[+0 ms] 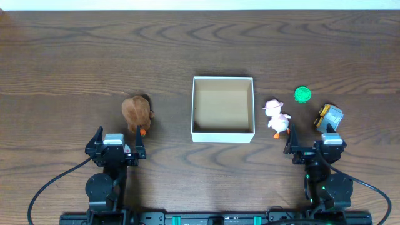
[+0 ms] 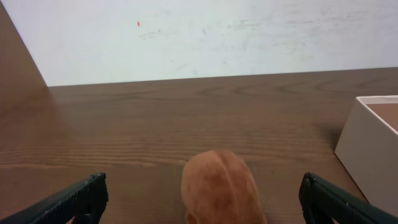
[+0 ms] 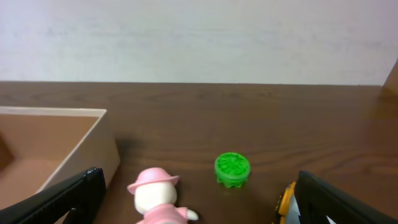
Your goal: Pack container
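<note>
Dark wood-grain desk against a pale, scuffed wall. White-walled container at centre; brown plush toy at nine o'clock, pink-hatted duck at three. Spread wide, holding nothing: left fingers, right fingers.

The surface is showing dark wood grain, low sheen. The container is looking like matt cardboard, white outside, tan inside. The brown toy is reading as fuzzy cloth. The duck figure and green disc are looking like smooth plastic.
</note>
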### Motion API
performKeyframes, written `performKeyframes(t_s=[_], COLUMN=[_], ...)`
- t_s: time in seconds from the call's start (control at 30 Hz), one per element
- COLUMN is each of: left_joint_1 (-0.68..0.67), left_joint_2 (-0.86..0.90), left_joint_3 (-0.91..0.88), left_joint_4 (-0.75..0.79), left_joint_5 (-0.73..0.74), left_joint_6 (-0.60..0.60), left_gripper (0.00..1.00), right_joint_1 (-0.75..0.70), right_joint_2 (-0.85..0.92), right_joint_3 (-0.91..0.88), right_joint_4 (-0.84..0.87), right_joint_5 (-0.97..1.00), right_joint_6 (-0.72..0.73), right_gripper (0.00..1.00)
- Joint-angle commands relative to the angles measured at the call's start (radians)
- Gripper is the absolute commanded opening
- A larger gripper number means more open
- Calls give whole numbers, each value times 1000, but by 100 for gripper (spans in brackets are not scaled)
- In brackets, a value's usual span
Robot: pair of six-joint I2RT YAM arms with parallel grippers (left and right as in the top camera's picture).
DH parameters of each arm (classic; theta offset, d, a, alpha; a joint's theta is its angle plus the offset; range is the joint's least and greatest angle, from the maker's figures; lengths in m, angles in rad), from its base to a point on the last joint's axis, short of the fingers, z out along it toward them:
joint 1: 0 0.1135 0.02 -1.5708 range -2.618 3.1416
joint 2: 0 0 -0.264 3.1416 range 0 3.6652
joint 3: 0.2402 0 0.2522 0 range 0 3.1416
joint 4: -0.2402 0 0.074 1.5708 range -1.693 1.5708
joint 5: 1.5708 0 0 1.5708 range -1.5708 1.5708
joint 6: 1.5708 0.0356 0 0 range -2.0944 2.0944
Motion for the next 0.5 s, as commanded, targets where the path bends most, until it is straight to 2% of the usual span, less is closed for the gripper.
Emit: performKeyframes(t_s=[0.0, 0.1, 0.27, 0.47], left_joint_1=[2, 2, 2, 2], left_joint_2=[-6, -6, 9, 141], left_joint_3=[-30, -30, -22, 116], left_joint_4=[-5, -14, -18, -81], left_joint_5=[6, 7, 8, 97], left_joint_6=[8, -33, -278, -325], left_gripper=[98, 98, 98, 98], right_joint_1=[-5, -5, -5, -9], right_joint_2=[-6, 14, 98, 302], right_joint_3=[-4, -4, 27, 238], right_joint_4=[-4, -1, -42, -209], right_joint_5=[-28, -52, -45, 14], right_joint_6=[105, 171, 192, 165], right_gripper=[99, 99, 99, 99])
